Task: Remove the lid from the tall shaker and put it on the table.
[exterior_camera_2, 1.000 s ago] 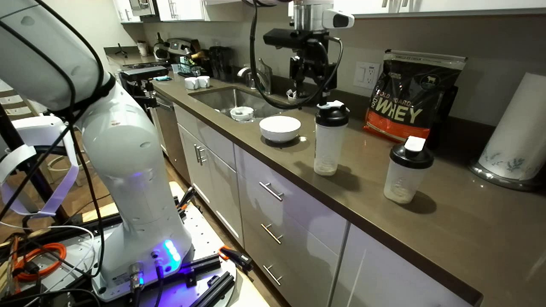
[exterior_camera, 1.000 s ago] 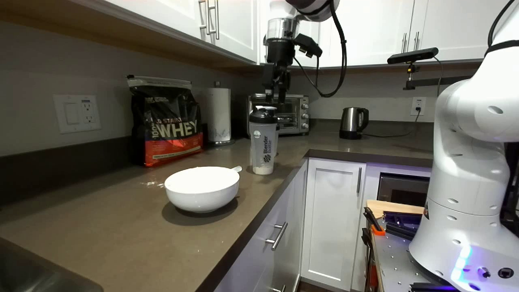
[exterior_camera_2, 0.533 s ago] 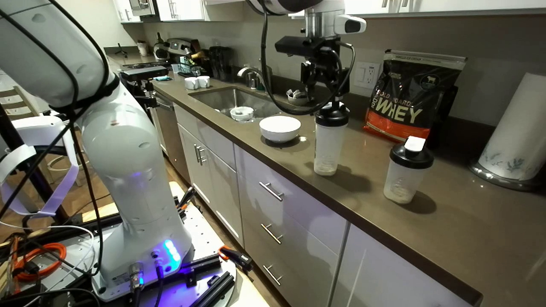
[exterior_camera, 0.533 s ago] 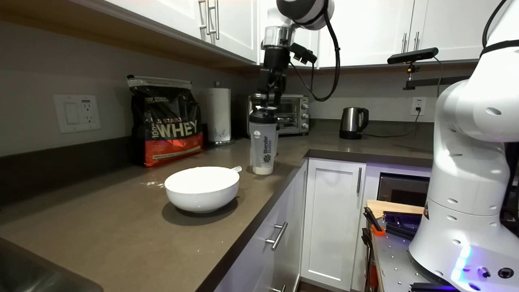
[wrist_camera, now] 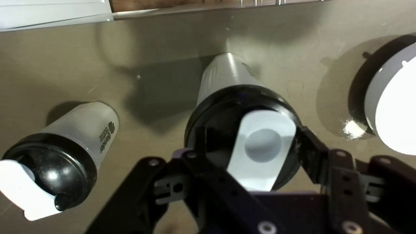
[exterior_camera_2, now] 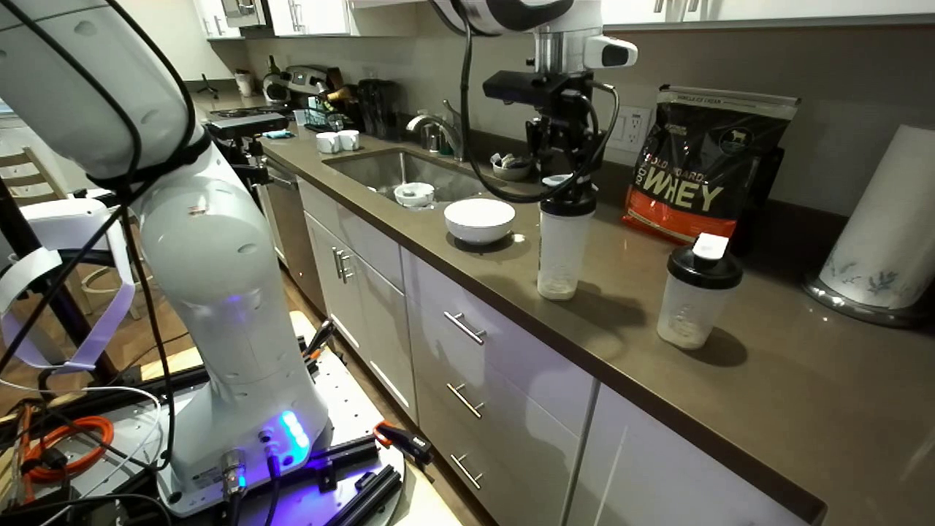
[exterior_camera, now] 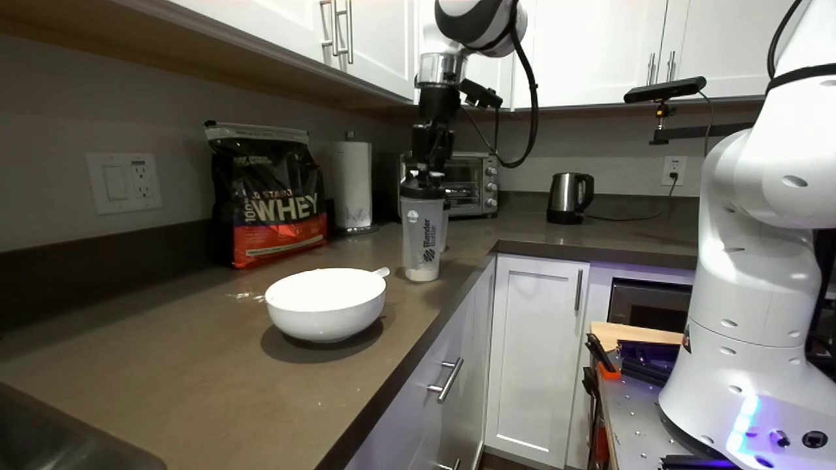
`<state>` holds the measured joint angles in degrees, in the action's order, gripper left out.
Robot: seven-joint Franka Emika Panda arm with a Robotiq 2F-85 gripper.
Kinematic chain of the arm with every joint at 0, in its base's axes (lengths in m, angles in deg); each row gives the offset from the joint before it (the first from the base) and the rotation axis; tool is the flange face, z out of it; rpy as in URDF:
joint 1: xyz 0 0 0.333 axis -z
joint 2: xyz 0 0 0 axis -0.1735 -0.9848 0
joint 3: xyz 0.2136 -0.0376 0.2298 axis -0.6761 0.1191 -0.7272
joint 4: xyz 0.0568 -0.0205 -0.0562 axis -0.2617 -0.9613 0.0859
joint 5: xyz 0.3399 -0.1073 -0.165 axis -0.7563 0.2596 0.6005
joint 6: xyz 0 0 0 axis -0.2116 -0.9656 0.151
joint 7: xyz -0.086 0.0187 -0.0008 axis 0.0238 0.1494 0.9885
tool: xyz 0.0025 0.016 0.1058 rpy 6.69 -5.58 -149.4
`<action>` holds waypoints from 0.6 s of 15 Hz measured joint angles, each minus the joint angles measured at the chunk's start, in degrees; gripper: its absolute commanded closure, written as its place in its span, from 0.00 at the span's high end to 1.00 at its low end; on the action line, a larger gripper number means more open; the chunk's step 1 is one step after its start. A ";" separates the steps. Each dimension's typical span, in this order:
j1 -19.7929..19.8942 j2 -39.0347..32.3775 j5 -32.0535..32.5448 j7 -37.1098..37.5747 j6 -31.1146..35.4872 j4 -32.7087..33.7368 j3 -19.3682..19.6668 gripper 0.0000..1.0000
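One lid (wrist_camera: 227,118), atop tall shaker (exterior_camera_2: 561,252), just beneath gripper (wrist_camera: 253,139) — jaws parted

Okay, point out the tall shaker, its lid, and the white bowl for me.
Tall shaker (exterior_camera_2: 562,252): in an exterior view, on its translucent body.
Lid (wrist_camera: 223,125): in the wrist view, on its black top surface.
White bowl (exterior_camera: 324,324): in an exterior view, on its outer wall.

The rounded arm (exterior_camera_2: 219,263) is white, its cables (exterior_camera: 535,111) and end effector (wrist_camera: 255,143) black.
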<state>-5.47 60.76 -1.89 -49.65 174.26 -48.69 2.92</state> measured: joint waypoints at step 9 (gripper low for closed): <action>0.04 -1.15 0.31 0.00 -0.01 1.13 -0.03 0.74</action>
<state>-5.44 59.61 -1.58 -49.65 174.26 -47.55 2.90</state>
